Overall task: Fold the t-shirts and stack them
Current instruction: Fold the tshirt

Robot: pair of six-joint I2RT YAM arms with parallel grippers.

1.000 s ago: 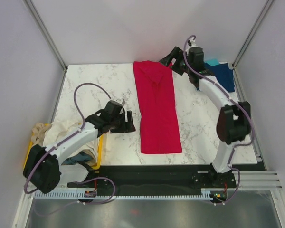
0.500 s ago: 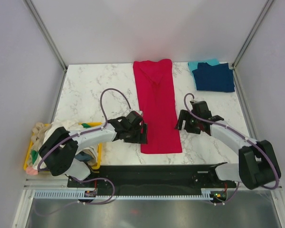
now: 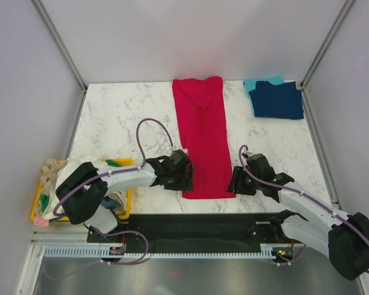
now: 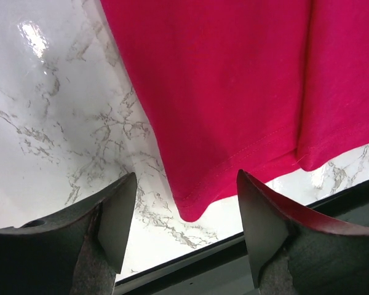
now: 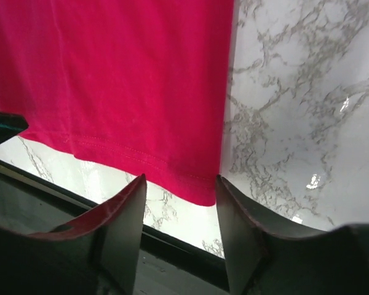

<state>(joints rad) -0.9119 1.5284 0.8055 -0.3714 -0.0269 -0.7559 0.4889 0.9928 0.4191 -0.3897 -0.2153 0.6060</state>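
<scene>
Brought my L gripper (image 3: 185, 178) & R gripper (image 3: 235, 182) down to hem of long crimson cotton t-shirt (image 3: 202, 132), centre frame; both w/ jaws apart astride its lower corners, nothing held yet, looks set for crosswise fold.

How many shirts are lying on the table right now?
3: red shirt down the middle; navy shirt on teal shirt, far right corner. Others may hide beneath.

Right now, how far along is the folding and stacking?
Done: navy t-shirt folded on teal t-shirt, far right corner. In hand: red t-shirt lies as a long strip; left gripper and right gripper, both open, straddle its near corners. Left: fold and stack it, then the shirts in the yellow bin.
</scene>
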